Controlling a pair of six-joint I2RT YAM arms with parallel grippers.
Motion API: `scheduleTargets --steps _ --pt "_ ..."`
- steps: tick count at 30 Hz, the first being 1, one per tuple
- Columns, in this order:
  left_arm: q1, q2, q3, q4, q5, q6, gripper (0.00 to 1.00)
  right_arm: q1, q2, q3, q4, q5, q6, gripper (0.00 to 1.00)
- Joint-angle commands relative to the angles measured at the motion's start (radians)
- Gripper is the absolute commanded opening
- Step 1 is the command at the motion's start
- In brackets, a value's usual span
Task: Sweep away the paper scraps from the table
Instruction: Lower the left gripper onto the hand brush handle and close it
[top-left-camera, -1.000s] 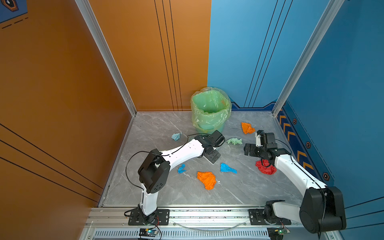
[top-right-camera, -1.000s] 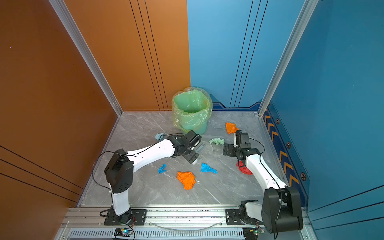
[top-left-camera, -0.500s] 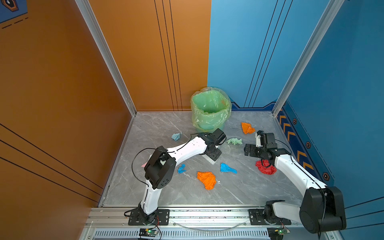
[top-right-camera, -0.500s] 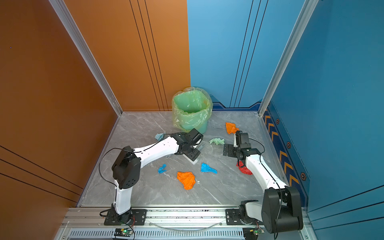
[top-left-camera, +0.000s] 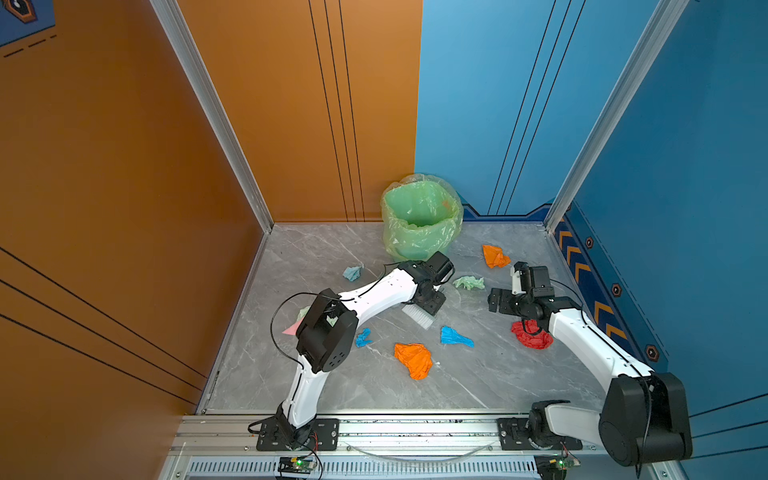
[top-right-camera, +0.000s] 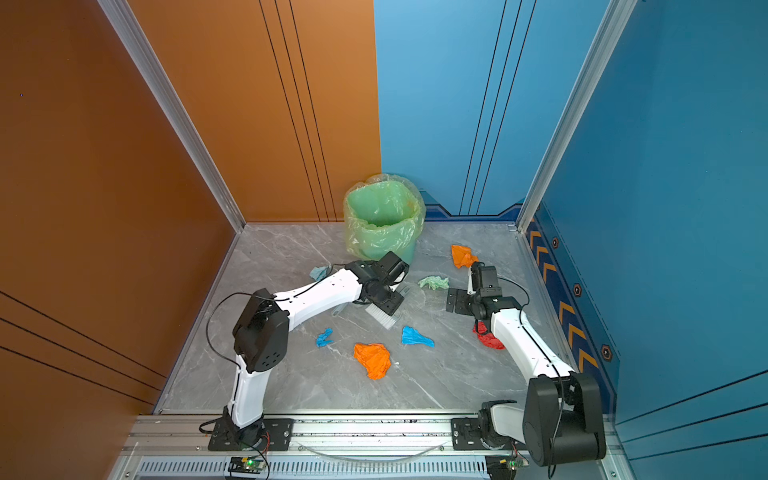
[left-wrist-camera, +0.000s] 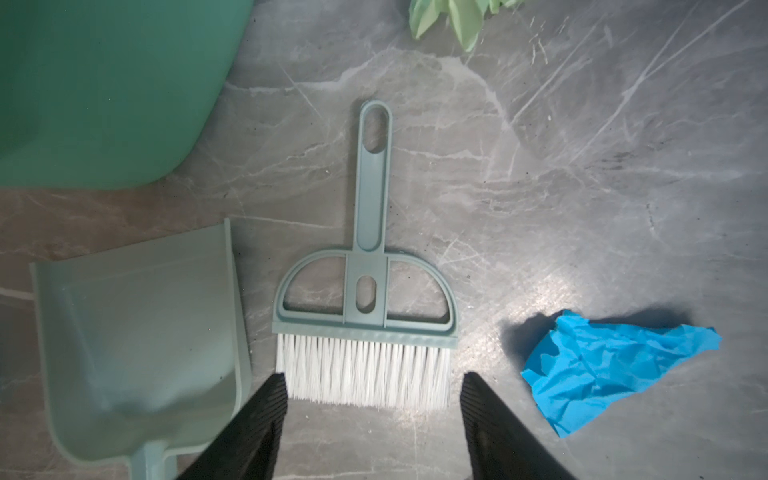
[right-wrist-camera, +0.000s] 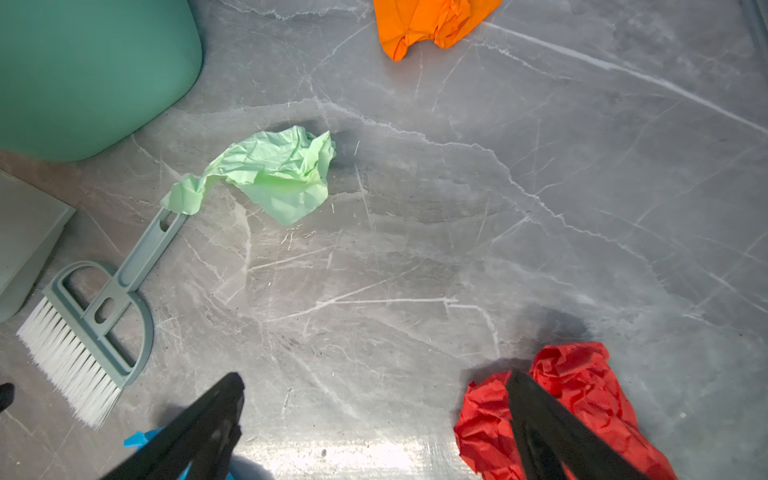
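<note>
We see a grey, white-veined table (top-left-camera: 316, 249), orange, blue, pale green and red paper scraps (top-left-camera: 413, 359), sage brush (left-wrist-camera: 365, 291) with white bristles (left-wrist-camera: 365, 370), sage dustpan (left-wrist-camera: 137, 332), translucent green bin liner (top-left-camera: 419, 216)

text/numbers/brands: none legible | signs: orange chevrons (top-left-camera: 599, 308) in a row on dark-blue base strip (top-left-camera: 603, 266) of blue side wall | small orange-ringed hexagon marks (top-left-camera: 616, 289) beside chevrons | orange hexagon emblem on dark-blue corner panel (top-left-camera: 29, 20) on orange wall, cropped, no lettering readable
</note>
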Motion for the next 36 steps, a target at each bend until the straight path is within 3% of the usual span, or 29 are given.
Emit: scheduleTargets --steps 1,36 --pt "0.014 0.029 0.031 -0.027 0.032 -0.012 0.67 0.003 0.012 0.023 -0.028 0.012 0.014 1.00" --pt "0.030 0.107 0.070 -0.031 0.040 0.058 0.58 0.011 0.066 0.054 -0.042 0.008 0.035 1.00"
